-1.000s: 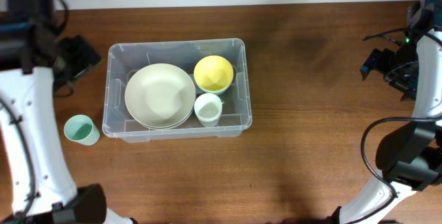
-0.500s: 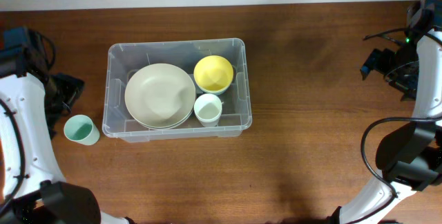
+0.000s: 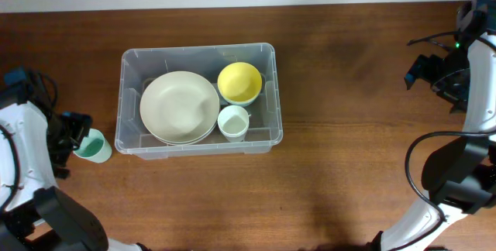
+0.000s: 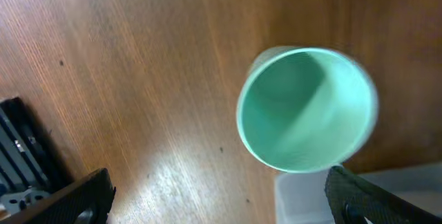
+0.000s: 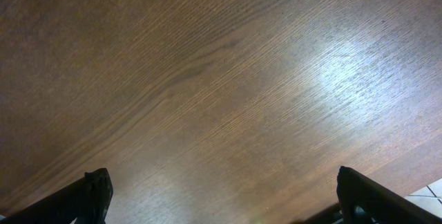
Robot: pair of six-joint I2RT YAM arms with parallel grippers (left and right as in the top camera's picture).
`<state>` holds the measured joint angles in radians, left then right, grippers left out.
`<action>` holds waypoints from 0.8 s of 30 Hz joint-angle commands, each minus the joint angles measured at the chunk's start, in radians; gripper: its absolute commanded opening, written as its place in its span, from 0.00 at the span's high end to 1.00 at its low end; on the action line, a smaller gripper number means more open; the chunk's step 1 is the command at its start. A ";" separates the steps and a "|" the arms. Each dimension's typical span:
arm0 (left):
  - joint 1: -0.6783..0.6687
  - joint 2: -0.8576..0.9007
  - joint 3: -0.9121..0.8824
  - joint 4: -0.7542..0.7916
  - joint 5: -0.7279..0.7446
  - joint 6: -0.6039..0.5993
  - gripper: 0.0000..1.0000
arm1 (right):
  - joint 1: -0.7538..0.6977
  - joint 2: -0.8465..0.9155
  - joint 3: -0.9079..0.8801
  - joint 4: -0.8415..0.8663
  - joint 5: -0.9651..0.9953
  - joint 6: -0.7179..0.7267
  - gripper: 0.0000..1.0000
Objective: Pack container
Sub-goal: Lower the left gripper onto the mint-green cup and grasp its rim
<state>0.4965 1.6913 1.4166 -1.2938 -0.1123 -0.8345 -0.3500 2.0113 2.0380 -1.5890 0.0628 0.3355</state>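
Note:
The clear plastic container (image 3: 125,104) stands left of centre in the overhead view. It holds a cream plate (image 3: 178,105), a yellow bowl (image 3: 239,82) and a white cup (image 3: 233,122). A mint-green cup (image 3: 94,146) stands upright on the table just left of the container's front corner; it also shows in the left wrist view (image 4: 306,110), with a corner of the container (image 4: 304,196) below it. My left gripper (image 3: 71,131) is open, right beside the cup's left side, nothing between its fingers. My right gripper (image 3: 434,67) is open and empty at the far right.
The wooden table (image 3: 349,150) spreads to the right of the container. A white wall strip runs along the table's far edge. The arms come in from the front edge, left and right of its middle.
My left arm has swung from the table's back left down toward the front, bringing the gripper next to the mint-green cup. The right arm has not moved.

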 commanded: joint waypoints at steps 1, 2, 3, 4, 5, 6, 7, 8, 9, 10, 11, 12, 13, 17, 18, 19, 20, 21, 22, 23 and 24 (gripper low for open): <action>0.010 -0.009 -0.060 0.029 0.023 -0.011 0.00 | -0.004 -0.011 0.000 0.000 0.005 -0.003 0.01; 0.010 -0.009 -0.077 0.043 0.023 -0.011 0.00 | -0.004 -0.011 0.000 0.000 0.005 -0.003 0.01; 0.010 -0.009 -0.096 0.060 0.023 -0.011 0.00 | -0.004 -0.011 0.000 0.000 0.005 -0.003 0.01; 0.010 -0.009 -0.129 0.089 0.023 -0.011 0.00 | -0.004 -0.011 0.000 0.000 0.005 -0.003 0.01; 0.010 -0.009 -0.146 0.105 0.023 -0.011 0.00 | -0.004 -0.011 0.000 0.000 0.005 -0.003 0.01; 0.010 -0.009 -0.162 0.121 0.023 -0.011 0.00 | -0.004 -0.011 0.000 0.000 0.005 -0.003 0.01; 0.010 -0.009 -0.176 0.137 0.023 -0.011 0.00 | -0.004 -0.011 0.000 0.000 0.005 -0.003 0.01; 0.010 -0.009 -0.191 0.156 0.023 -0.011 0.00 | -0.004 -0.011 0.000 0.000 0.005 -0.003 0.01; 0.010 -0.009 -0.201 0.169 0.023 -0.011 0.01 | -0.004 -0.011 0.000 0.000 0.005 -0.003 0.01; 0.010 -0.009 -0.209 0.180 0.023 -0.011 0.00 | -0.004 -0.011 0.000 0.000 0.005 -0.003 0.01; 0.010 -0.009 -0.217 0.189 0.023 -0.011 0.00 | -0.004 -0.011 0.000 0.000 0.005 -0.003 0.01; 0.010 -0.009 -0.224 0.199 0.023 -0.011 0.01 | -0.004 -0.011 0.000 0.000 0.005 -0.003 0.01; 0.010 -0.009 -0.240 0.216 0.023 -0.011 0.01 | -0.004 -0.011 0.000 0.000 0.005 -0.003 0.01; 0.010 -0.009 -0.264 0.237 0.023 -0.010 0.09 | -0.004 -0.011 0.000 0.000 0.005 -0.003 0.01; 0.010 -0.009 -0.266 0.239 0.026 -0.010 0.18 | -0.004 -0.011 0.000 0.000 0.005 -0.003 0.01; 0.010 -0.009 -0.266 0.239 0.032 -0.010 0.27 | -0.004 -0.011 0.000 0.000 0.005 -0.003 0.01; 0.010 -0.009 -0.267 0.240 0.045 -0.010 0.39 | -0.004 -0.011 0.000 0.000 0.005 -0.003 0.01; 0.010 -0.009 -0.266 0.244 0.059 -0.010 0.49 | -0.004 -0.011 0.000 0.000 0.005 -0.003 0.01; 0.010 -0.009 -0.266 0.247 0.070 -0.010 0.60 | -0.004 -0.011 0.000 0.000 0.005 -0.003 0.01; 0.010 -0.009 -0.266 0.251 0.079 -0.010 0.71 | -0.004 -0.011 0.000 0.000 0.005 -0.003 0.01; 0.010 -0.009 -0.266 0.255 0.084 -0.010 0.78 | -0.004 -0.011 0.000 0.000 0.005 -0.003 0.01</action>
<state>0.5034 1.6913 1.1561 -1.0485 -0.0677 -0.8421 -0.3500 2.0113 2.0380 -1.5890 0.0628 0.3359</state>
